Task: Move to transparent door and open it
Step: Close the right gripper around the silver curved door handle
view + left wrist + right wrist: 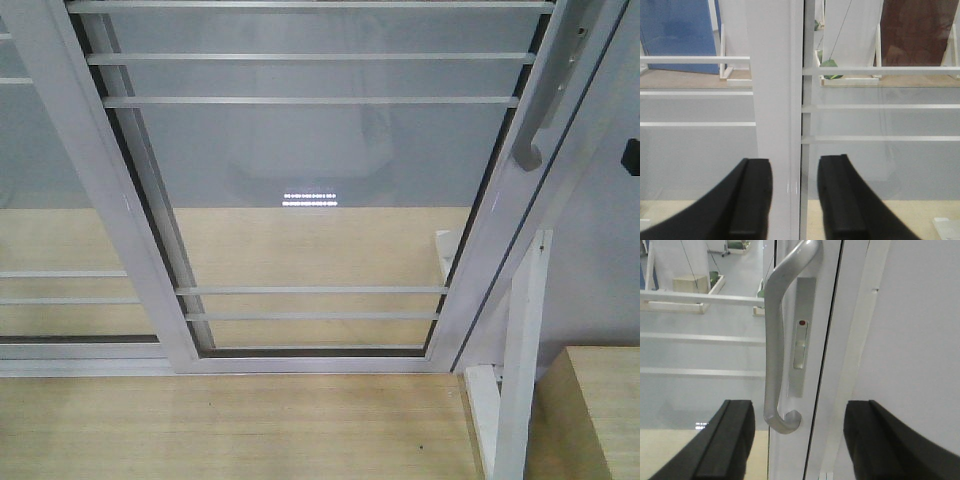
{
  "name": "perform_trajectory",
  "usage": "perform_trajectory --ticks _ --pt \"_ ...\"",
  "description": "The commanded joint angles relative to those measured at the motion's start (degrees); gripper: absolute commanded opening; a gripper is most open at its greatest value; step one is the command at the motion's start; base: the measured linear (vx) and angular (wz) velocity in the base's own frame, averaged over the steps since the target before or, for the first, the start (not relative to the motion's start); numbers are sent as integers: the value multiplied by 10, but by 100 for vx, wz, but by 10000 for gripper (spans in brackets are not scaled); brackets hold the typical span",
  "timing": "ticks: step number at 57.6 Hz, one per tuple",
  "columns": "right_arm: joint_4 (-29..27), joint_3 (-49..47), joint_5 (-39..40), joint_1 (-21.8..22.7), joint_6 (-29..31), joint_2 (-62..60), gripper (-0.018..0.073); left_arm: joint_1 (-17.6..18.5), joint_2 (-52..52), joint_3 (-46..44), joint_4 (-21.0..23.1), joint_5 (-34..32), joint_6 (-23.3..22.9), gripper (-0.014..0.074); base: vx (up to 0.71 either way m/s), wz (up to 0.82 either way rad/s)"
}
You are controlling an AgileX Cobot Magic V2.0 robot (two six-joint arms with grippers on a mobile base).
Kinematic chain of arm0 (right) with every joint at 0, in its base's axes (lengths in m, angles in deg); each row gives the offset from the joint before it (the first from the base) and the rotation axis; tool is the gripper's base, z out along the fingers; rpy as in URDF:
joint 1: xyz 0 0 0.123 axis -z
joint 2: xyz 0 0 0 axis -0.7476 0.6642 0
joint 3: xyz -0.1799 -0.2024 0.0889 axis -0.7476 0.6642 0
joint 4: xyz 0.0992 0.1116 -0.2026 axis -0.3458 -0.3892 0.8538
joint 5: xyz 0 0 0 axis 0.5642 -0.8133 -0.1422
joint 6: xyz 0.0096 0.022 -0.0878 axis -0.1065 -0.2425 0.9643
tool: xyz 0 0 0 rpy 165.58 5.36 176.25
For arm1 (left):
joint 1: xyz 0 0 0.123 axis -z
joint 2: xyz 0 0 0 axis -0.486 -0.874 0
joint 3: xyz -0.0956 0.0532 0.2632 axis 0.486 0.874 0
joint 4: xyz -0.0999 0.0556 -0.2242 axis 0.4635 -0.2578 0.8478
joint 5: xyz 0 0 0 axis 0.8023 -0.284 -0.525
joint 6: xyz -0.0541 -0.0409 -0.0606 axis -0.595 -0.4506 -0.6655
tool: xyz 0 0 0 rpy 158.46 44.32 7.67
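You have a clear glass door (320, 180) framed white, striped with thin white bars (310, 101); its curved metal handle (775, 340) is silver-grey; just beside that handle, a small red dot (801, 322).

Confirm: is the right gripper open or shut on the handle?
Open. The right gripper has its fingers wide apart, with the handle seen between them, untouched.

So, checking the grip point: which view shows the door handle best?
Right wrist view: the handle shows large and close. The front view shows it small, at upper right; the left wrist view, not at all.
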Motion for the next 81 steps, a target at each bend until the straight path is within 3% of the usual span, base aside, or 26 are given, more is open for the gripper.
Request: perform_trajectory --ticks 1,21,56,72,81 --pt "5 -17 80 -1 1 29 490 2 -2 -19 2 -42 -3 433 0 0" --pt "7 -48 245 -1 1 193 490 2 -3 -19 2 -36 -3 433 0 0" --pt "9 -263 248 -2 -8 394 490 2 -4 -19 2 -36 -3 433 0 0" --pt "43 -307 248 -2 -31 437 484 2 -22 -19 2 -37 -3 433 0 0" --pt "53 -311 252 -4 -33 442 433 2 -36 -19 2 -41 -3 433 0 0"
